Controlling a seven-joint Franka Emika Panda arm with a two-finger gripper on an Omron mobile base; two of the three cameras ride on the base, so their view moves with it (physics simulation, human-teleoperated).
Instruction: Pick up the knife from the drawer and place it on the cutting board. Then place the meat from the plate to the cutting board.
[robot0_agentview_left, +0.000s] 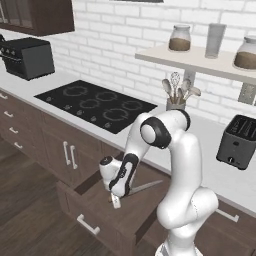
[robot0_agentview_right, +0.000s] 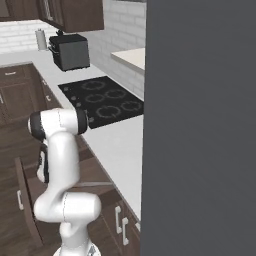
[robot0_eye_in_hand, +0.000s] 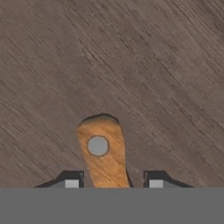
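The drawer (robot0_agentview_left: 95, 207) stands pulled out below the counter, and the knife (robot0_agentview_left: 146, 187) lies on its wooden floor with the grey blade pointing right. My gripper (robot0_agentview_left: 116, 202) reaches down into the drawer at the handle end. In the hand view the light brown handle (robot0_eye_in_hand: 103, 164), with its steel rivet, lies between my gripper (robot0_eye_in_hand: 113, 183) tips. The left fingertip (robot0_eye_in_hand: 72, 183) sits just clear of the handle. A narrow gap separates the right one from it, so the jaws straddle the handle without clamping it. The cutting board and the meat are out of view.
On the counter are a black cooktop (robot0_agentview_left: 95, 104), a toaster (robot0_agentview_left: 239, 141) at the right and a utensil holder (robot0_agentview_left: 176, 97). A shelf (robot0_agentview_left: 200, 61) with jars hangs above. A flat grey panel (robot0_agentview_right: 200, 125) blocks the right half of the right base view.
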